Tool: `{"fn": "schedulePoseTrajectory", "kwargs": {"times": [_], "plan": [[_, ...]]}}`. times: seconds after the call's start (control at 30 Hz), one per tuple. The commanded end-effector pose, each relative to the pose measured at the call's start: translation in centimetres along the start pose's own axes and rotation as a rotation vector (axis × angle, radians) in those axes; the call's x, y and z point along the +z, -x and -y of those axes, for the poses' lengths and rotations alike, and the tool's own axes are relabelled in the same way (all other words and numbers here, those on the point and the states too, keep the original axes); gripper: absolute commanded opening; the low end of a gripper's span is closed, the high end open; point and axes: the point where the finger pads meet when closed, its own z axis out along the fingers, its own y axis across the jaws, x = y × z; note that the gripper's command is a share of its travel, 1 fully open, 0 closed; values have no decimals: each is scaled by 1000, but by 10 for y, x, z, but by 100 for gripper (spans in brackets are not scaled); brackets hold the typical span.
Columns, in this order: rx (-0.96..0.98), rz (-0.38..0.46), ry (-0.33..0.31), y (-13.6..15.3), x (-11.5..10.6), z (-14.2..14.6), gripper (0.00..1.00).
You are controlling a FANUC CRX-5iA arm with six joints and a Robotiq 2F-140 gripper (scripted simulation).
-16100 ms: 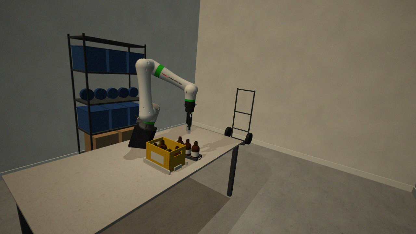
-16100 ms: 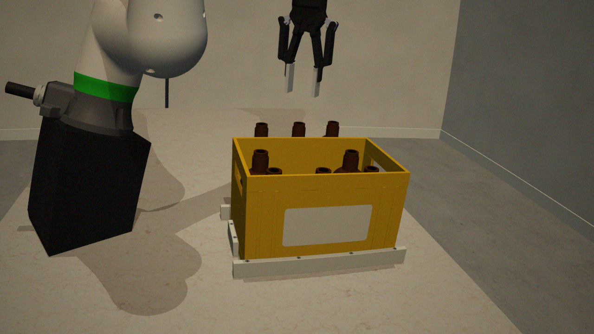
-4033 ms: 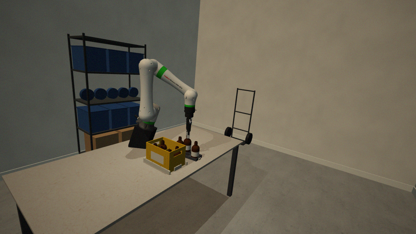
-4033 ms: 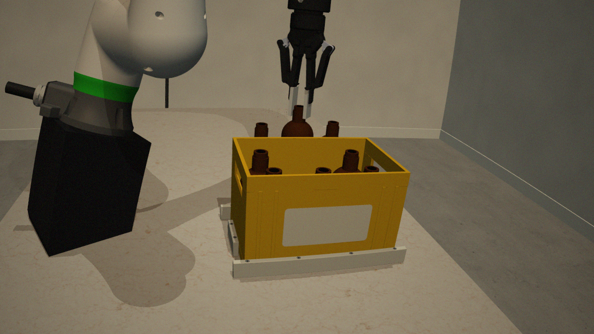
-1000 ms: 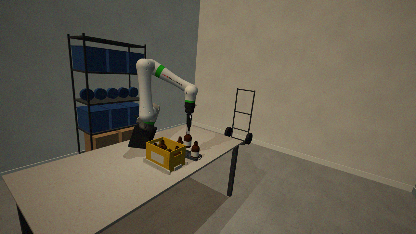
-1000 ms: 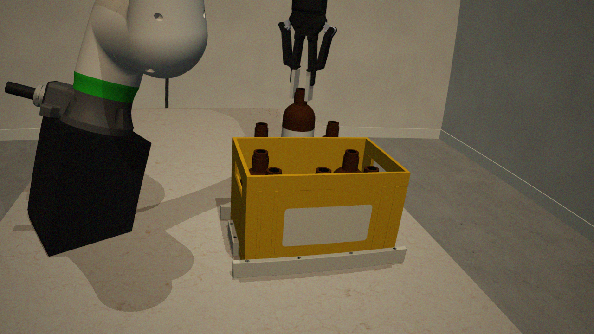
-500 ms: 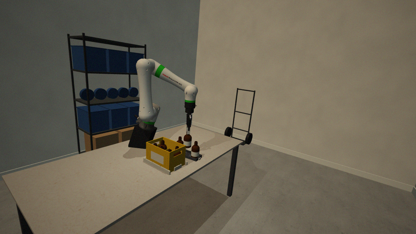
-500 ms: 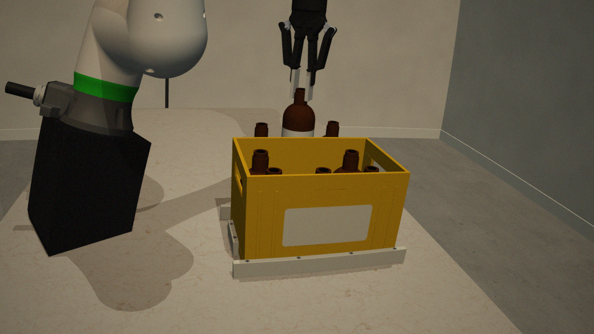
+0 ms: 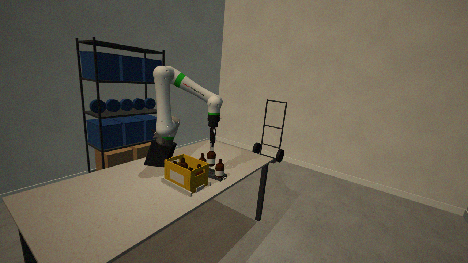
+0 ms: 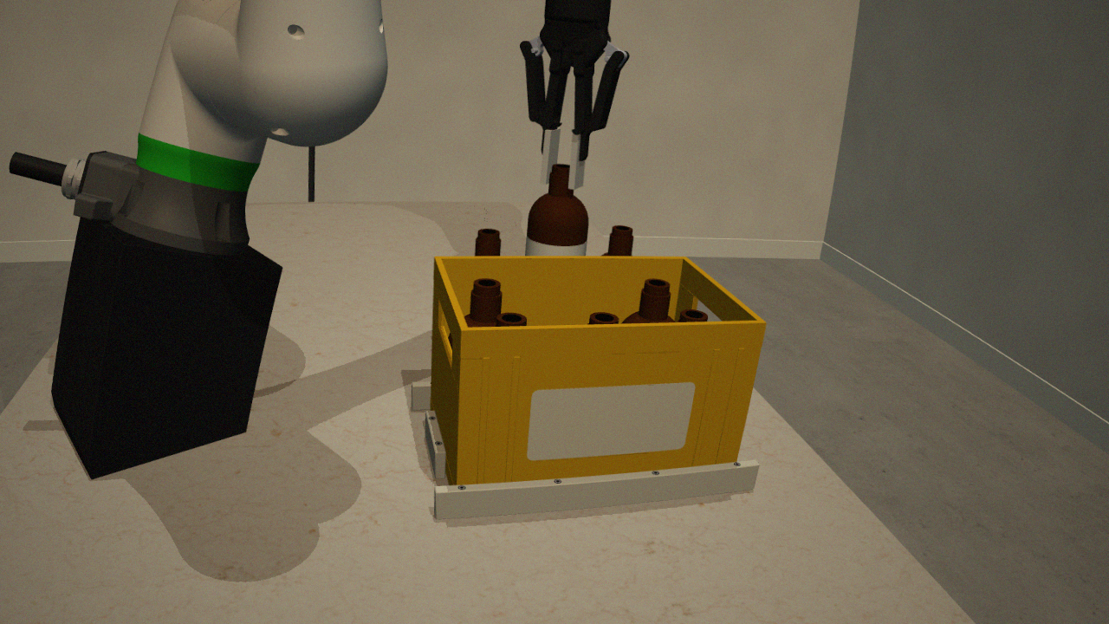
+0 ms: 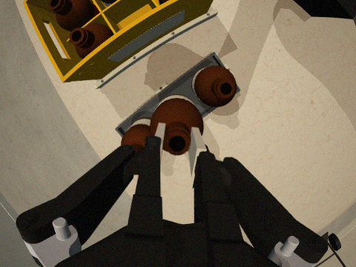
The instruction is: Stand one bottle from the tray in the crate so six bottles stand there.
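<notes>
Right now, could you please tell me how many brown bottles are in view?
8. Five stand in the yellow crate, leaving one cell bare. Two stand on the grey tray. One, the lifted bottle, hangs from the gripper above the tray.

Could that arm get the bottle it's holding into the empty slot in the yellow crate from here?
Probably yes. The gripper grips the middle bottle by its neck, lifted above the tray, and the crate's one empty cell is open from above.
</notes>
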Motion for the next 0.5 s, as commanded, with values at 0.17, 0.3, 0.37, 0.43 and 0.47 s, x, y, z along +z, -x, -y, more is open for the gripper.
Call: {"fn": "schedulePoseTrajectory", "kwargs": {"times": [0.17, 0.3, 0.37, 0.43, 0.47], "plan": [[0, 0, 0, 0, -1, 0, 0], [0, 0, 0, 0, -2, 0, 0], [0, 0, 0, 0, -2, 0, 0], [0, 0, 0, 0, -3, 0, 0], [0, 0, 0, 0, -4, 0, 0]]}}
